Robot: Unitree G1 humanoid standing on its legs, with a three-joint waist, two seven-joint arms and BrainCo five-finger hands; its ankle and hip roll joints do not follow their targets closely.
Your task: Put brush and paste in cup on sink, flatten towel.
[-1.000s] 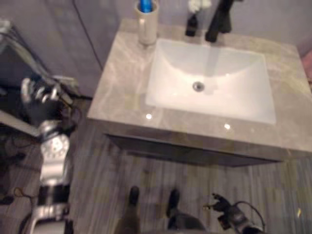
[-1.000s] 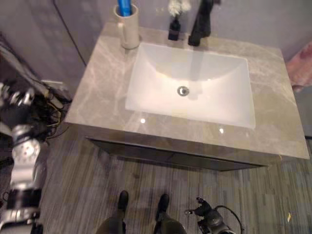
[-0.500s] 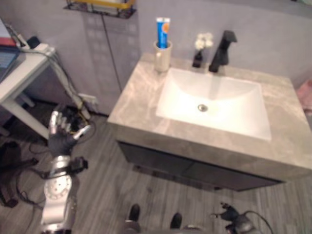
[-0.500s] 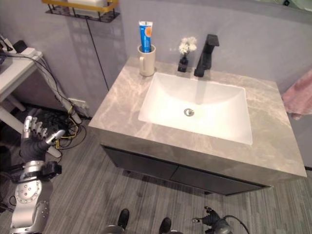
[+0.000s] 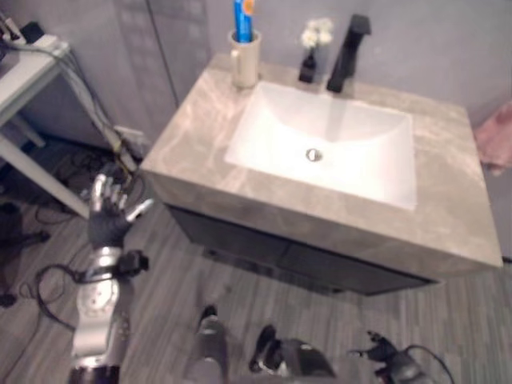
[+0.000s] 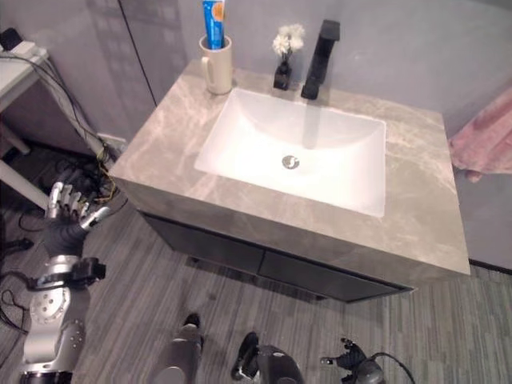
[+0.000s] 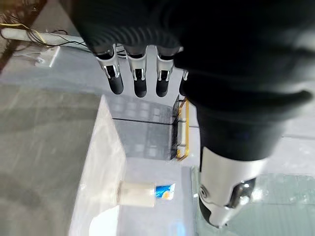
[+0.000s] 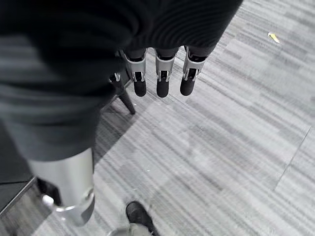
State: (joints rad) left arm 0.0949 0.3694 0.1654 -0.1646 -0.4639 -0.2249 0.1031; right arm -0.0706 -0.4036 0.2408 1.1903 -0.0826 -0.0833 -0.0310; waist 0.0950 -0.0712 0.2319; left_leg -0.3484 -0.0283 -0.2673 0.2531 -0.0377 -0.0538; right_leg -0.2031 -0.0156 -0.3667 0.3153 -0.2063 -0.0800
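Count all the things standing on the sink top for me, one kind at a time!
Cup: 1
Toothpaste tube: 1
Flower vase: 1
Black tap: 1
Total: 4

Even, soft indoor light from above. Basin is brightest, near glare around the drain; faucet throws a faint shadow toward 6 o'clock. Worktop shows dull sheen. Left eye view smeared with blur; wrist covers near-black, out of focus.
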